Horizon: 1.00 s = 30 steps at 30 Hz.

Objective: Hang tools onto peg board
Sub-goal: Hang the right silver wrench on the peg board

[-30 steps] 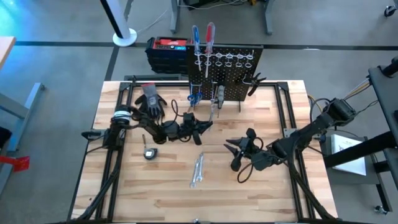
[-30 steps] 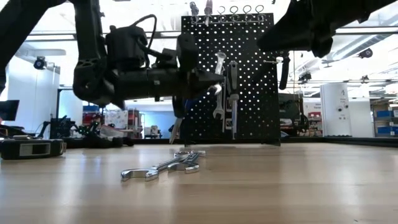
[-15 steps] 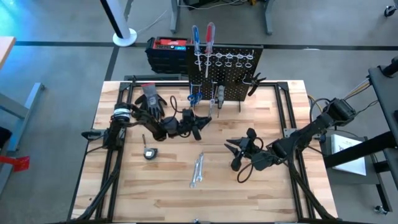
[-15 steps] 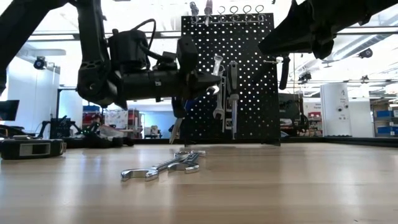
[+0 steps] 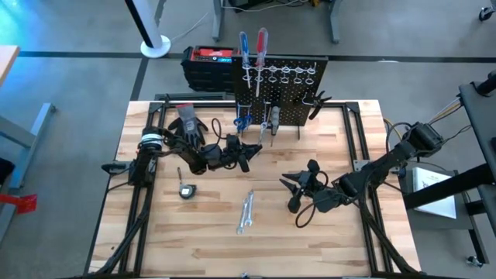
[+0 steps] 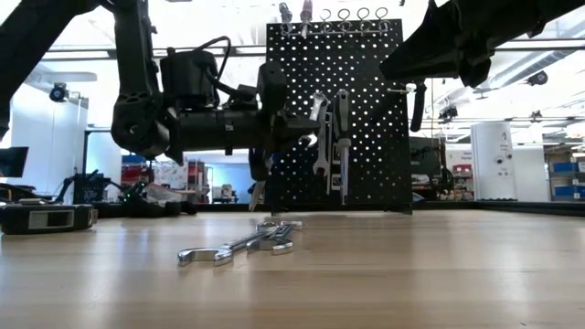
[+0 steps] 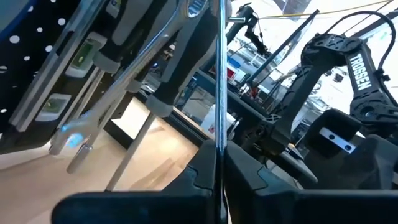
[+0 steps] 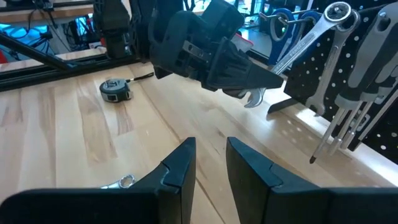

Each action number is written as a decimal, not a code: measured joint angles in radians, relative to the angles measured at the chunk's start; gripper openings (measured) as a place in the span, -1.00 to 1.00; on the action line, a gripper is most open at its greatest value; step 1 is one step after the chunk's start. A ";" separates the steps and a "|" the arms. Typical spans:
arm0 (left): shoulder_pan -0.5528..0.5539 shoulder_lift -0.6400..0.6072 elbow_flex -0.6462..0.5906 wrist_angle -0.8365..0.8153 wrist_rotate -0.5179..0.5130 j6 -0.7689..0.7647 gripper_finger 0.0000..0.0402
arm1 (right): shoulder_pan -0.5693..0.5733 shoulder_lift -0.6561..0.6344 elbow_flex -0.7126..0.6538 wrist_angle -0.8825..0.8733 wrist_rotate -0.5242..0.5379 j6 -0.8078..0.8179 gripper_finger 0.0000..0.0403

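The black peg board (image 5: 283, 85) stands upright at the table's far edge. A blue and a red screwdriver (image 5: 253, 45) stick up from its top rings, and one wrench hangs on its face. My left gripper (image 5: 246, 153) is shut on a silver wrench (image 8: 298, 46) just in front of the board's lower left. Two more wrenches (image 5: 246, 213) lie flat on the table's middle. My right gripper (image 5: 290, 188) hovers right of centre, slightly open, with nothing between its fingers (image 8: 180, 165). My left gripper pinches the wrench's shank (image 7: 219, 134) between its two fingers, near the open-jaw end (image 8: 252, 98), which pokes out below them. The fingers come roughly level from the table's left. The wrench is lifted clear and slants up, its ring end (image 8: 339, 12) toward the board.
Grey-black gloves (image 5: 188, 124) lie at the far left, and a tape measure (image 5: 185, 191) lies left of centre. A red-topped black box (image 5: 209, 62) sits behind the board. Blue-handled scissors (image 5: 242, 120) and dark pliers (image 5: 318, 105) hang at the board.
My left gripper has moved a little toward the far edge and the peg board, still shut on the wrench. The wrench has come lower and tipped, ending closer to the hanging wrench.
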 joint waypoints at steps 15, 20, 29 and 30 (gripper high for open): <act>0.012 0.000 -0.003 -0.053 -0.017 0.077 -0.73 | 0.001 0.000 0.000 -0.004 0.010 0.000 -0.60; 0.012 0.001 -0.005 -0.077 -0.009 0.130 -0.67 | 0.001 -0.001 0.000 -0.012 0.010 0.000 -0.60; -0.009 -0.013 -0.159 -0.082 0.186 0.079 -0.53 | 0.003 -0.001 0.000 -0.072 -0.004 0.030 -0.60; -0.023 -0.021 -0.183 -0.080 0.198 0.065 -0.52 | 0.000 -0.001 0.000 -0.082 -0.021 0.041 -0.60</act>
